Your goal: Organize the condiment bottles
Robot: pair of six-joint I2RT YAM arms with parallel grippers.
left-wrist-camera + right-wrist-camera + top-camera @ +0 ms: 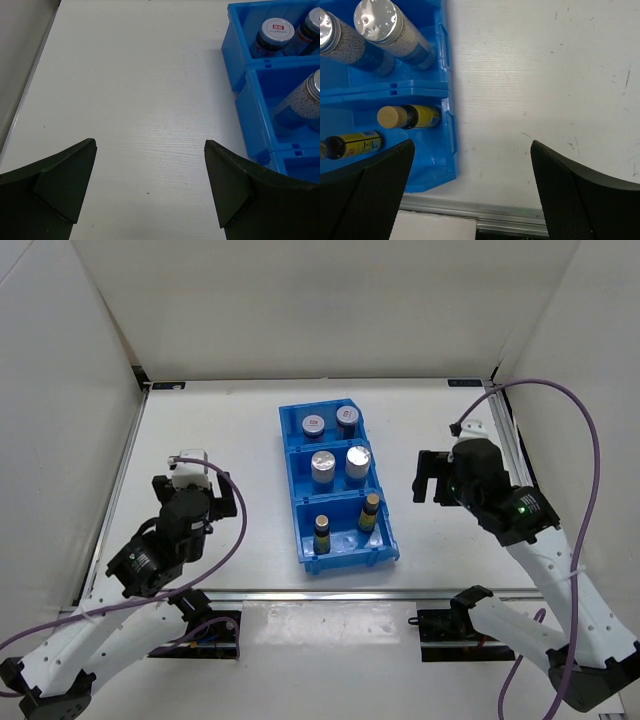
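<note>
All six bottles stand in the blue bin [300, 502]. Two short silver-lidded jars [313, 424] [346, 417] are in the far compartment, two white cylinders with silver tops [322, 466] [358, 461] in the middle one, and two slim dark yellow-labelled bottles [322, 534] [369, 511] in the near one. My left gripper [192, 462] is open and empty over bare table left of the bin. My right gripper [428, 480] is open and empty right of the bin. The right wrist view shows the slim bottles [410, 116] [351, 144] and the cylinders [395, 34].
The bin's left wall [239, 70] with a jar [272, 36] and a cylinder [305, 102] shows in the left wrist view. White walls enclose the table. A metal rail [470, 215] runs along the near edge.
</note>
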